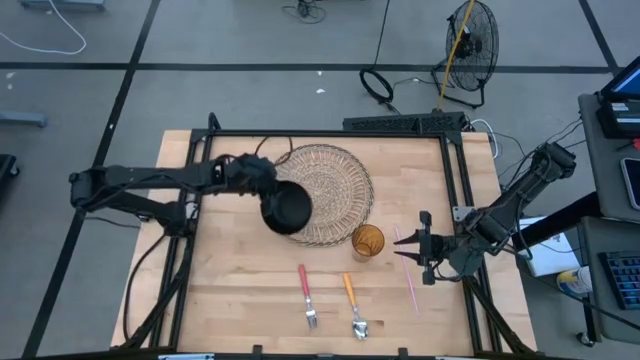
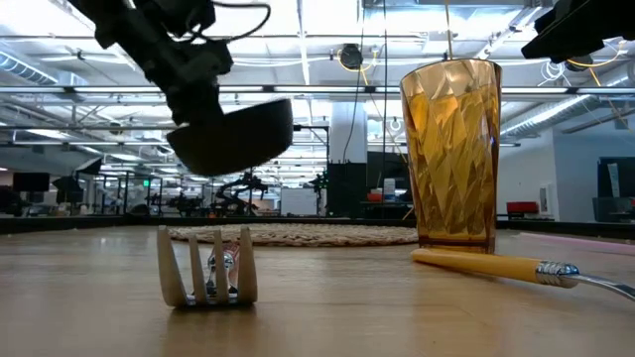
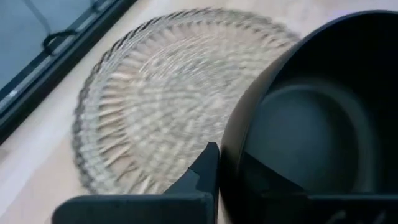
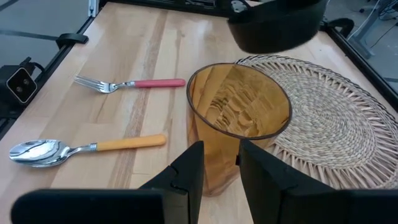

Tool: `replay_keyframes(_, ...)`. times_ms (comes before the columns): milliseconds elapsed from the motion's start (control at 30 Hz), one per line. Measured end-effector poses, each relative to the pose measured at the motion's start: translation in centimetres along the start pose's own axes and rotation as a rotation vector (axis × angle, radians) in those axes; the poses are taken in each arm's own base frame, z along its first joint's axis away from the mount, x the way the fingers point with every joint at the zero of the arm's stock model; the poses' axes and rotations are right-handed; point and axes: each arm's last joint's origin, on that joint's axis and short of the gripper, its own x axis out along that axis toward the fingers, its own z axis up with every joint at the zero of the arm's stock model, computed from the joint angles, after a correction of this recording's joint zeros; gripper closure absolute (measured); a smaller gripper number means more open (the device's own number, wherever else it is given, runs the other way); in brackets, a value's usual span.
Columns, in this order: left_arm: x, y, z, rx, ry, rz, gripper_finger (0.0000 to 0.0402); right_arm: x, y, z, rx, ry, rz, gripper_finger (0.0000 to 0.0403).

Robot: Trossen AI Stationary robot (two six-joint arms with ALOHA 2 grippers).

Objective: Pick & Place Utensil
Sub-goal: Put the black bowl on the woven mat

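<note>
A black bowl (image 1: 287, 208) hangs in my left gripper (image 1: 262, 190) above the near left edge of a round woven placemat (image 1: 328, 190). In the low view the bowl (image 2: 233, 134) is clear of the table and tilted. A red-handled fork (image 1: 307, 295) and an orange-handled spoon (image 1: 353, 305) lie flat near the table's near edge. An amber glass (image 1: 367, 240) stands upright beside the mat. My right gripper (image 1: 403, 249) is level just right of the glass, its fingers a narrow gap apart (image 4: 221, 171), touching nothing that shows. My left gripper holds the bowl by its rim (image 3: 231, 155), one finger (image 3: 202, 171) outside the wall and the other inside the hollow. It comes from the table's left side. The bowl is lifted clear and tilted over the mat's edge.
A thin pink stick (image 1: 409, 282) lies on the table near my right gripper. The table's black frame rails (image 1: 462, 180) run along its edges. Bare wood (image 1: 235, 290) shows left of the fork.
</note>
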Motion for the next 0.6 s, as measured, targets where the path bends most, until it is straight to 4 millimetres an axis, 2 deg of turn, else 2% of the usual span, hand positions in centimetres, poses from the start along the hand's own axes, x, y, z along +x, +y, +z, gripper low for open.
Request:
replay_keyframes(133,1.2,1.3,0.4,-0.014,-0.010,-0.007,0.0395,0.0,0.0,0.0,-0.008,0.001,0.000,0.0314)
replay_keyframes(267,2.4,2.4,0.8,-0.032,-0.040,-0.032,0.0384,0.0,0.0,0.0,-0.016,0.000,0.000,0.0314)
replay_keyframes(367,3.5,3.5,0.5,-0.057,-0.012,-0.012,0.0377,0.0,0.0,0.0,-0.018,-0.001,0.000,0.0314)
replay_keyframes(600,6.0,5.5,0.4,-0.106,-0.021,-0.032,0.0395,0.0,0.0,0.0,-0.017,-0.001,0.001,0.0314)
